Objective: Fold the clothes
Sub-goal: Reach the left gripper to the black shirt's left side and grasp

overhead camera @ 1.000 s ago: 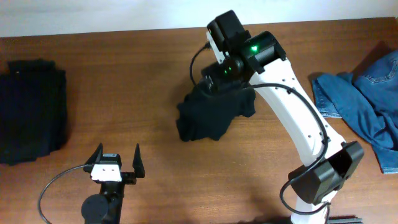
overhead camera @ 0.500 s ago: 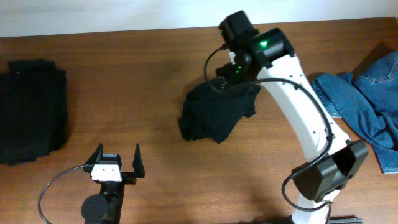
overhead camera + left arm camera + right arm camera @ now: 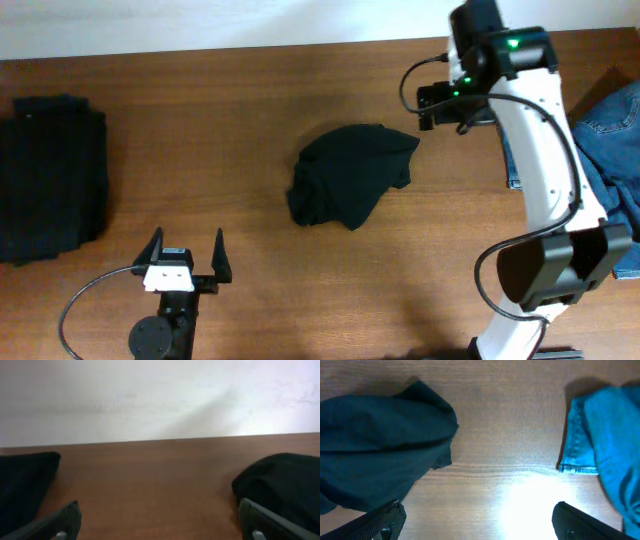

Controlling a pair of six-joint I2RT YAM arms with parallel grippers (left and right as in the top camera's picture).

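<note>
1. Standing clear of the cloth now: the right gripper (image 3: 440, 106), jaws spread as wide as they go, nothing between them. Its wrist view shows only bare table (image 3: 505, 435) under the gap. A second ago it sat right over the heap; it has since pulled away to the heap's right.
2. Just off its left finger lies the black garment (image 3: 375, 445), let go and touching neither finger. It is a rumpled mound with no edge laid flat, and it has settled a little rounder since the release.
3. Just off its right finger is a blue denim piece (image 3: 610, 435), hem edge nearest. It looks untouched.
4. Well apart, toward the front edge, sits the left gripper (image 3: 188, 250), wide open and empty, parked where it was a second ago. The garment lies ahead of it and to its right, out of contact.
5. Farthest from the right gripper, ahead-left of the left one, is a dark stack (image 3: 50, 180). It looks flat and squared, probably already folded.
6. My reading: the garment now lies mid-table, between the two arms. Folding of it has not begun, and it would need spreading flat first.
</note>
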